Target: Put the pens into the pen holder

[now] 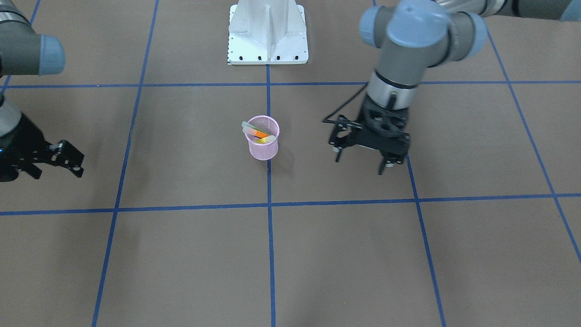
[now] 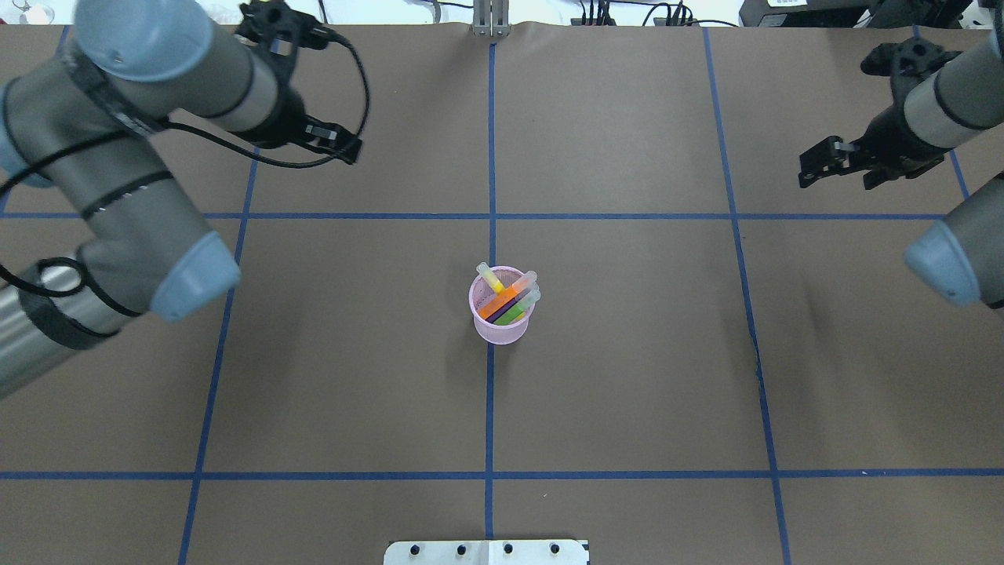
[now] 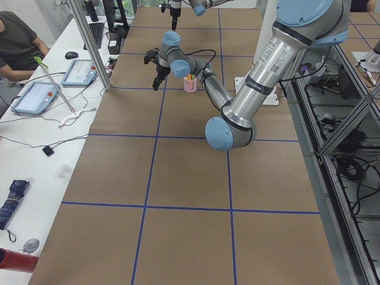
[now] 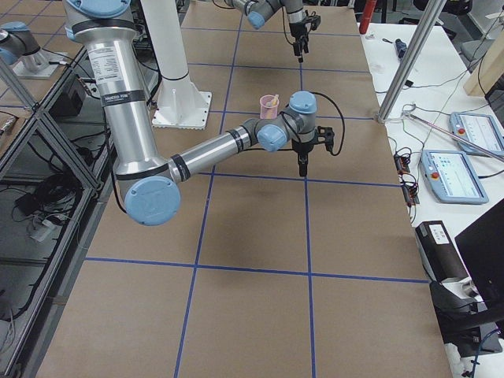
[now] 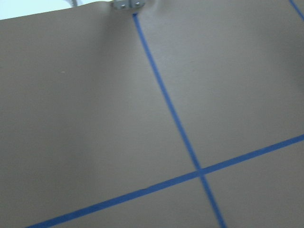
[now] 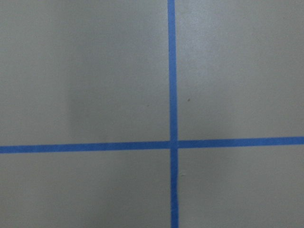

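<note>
Four pens [image 2: 506, 302] sit inside the pen holder [image 2: 502, 329], so by my reading the collecting is done. Nearest the robot, the white mounting plate [image 2: 486, 552] sits at the near edge of the brown paper surface [image 2: 627, 377] with its blue tape grid [image 2: 612, 216]. Further out, at mid-surface on the centre tape line, the pink mesh cup stands upright. The orange pen [image 2: 494, 306], purple pen [image 2: 505, 307] and green pen [image 2: 514, 313] lie side by side, slanting up to the far right of the rim. The yellow pen [image 2: 492, 279] leans to the far left. Their pale caps poke over the rim, probably because the sticks are too long to drop fully inside and so prop against the wall. Farther still, well apart from the cup, the left pincer [image 1: 361, 164] hangs at far left and the right pincer [image 2: 834, 182] at far right. Both have their jaws spread wide and hold nothing, likely because all four pens are accounted for.
</note>
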`<state>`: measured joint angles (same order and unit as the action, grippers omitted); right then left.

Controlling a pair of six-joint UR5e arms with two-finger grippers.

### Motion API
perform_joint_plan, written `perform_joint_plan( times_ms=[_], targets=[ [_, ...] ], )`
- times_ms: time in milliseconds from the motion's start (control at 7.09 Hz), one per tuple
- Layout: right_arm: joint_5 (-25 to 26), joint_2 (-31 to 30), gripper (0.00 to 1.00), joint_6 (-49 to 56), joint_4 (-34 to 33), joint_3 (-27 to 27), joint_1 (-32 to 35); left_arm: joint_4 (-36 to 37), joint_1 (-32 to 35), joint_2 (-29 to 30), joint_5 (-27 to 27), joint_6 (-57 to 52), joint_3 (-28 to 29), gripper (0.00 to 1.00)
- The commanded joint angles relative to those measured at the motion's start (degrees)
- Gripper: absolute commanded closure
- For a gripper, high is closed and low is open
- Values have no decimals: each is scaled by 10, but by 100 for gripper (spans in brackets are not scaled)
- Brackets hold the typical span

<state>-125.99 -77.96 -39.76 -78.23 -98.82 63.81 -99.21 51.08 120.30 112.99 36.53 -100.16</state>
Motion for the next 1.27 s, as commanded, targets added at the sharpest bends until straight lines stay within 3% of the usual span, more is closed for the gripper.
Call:
perform_joint_plan(
  times_ms=[0, 282, 423, 564, 846, 1128],
  targets=[
    [-63, -14, 1, 171, 0, 83, 110, 3, 137, -136, 100, -189, 5, 0],
    [-97, -14, 0, 302, -6, 149, 208, 3, 213, -237, 120, -203, 26, 0],
    [-109, -15, 1, 330, -7, 175, 236, 2, 272, -261, 166, -235, 68, 0],
    [-111, -18, 1, 344, -18, 183, 247, 3, 307, -263, 228, -340, 120, 0],
    [-114, -19, 1, 343, -37, 179, 252, -5, 316, -294, 229, -356, 130, 0],
    [-113, -46, 0, 339, -32, 171, 252, 9, 350, -287, 232, -345, 128, 0]
  ],
)
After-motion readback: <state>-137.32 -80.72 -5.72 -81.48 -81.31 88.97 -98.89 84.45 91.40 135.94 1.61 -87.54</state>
